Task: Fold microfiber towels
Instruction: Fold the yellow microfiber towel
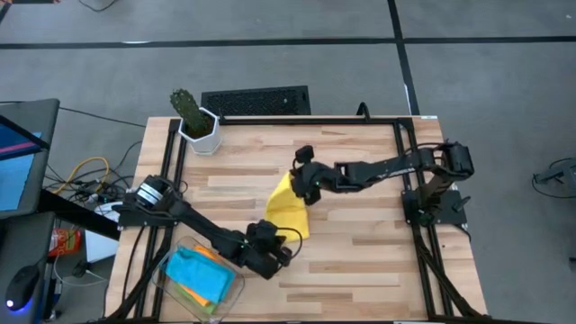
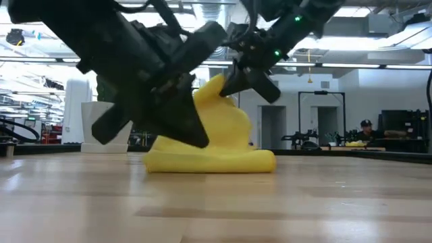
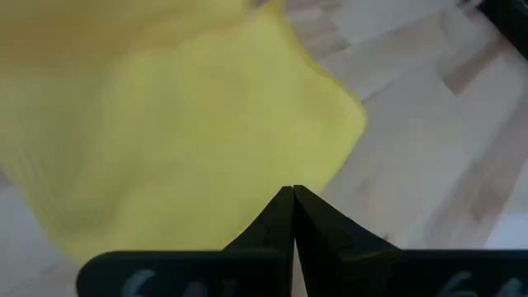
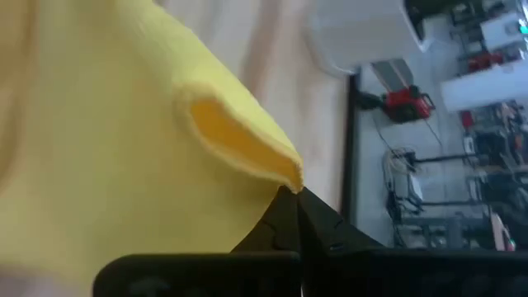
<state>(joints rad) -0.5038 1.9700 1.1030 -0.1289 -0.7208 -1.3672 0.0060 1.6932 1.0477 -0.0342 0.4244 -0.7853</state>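
Nearest, on the pale wooden bench (image 1: 360, 261): left gripper (image 1: 290, 254), jaws closed, empty, close to the near edge of the soft yellow microfiber towel (image 1: 290, 211), apparently. Mid-bench, heaped and partly lifted, that same towel: light, floppy, likely to sag and slide wherever unsupported, so best taken at corners or hems, never mid-panel. Farther back: right gripper (image 1: 301, 184), jaws closed on a raised corner. Off to the left edge, folded blue and orange cloths in a clear plastic bin (image 1: 236, 281). Farthest: green cactus in white pot (image 1: 196, 121).

A robotics lab: wooden worktable (image 1: 360, 261) on gray floor, equipment racks (image 2: 317, 118) and ceiling lights behind
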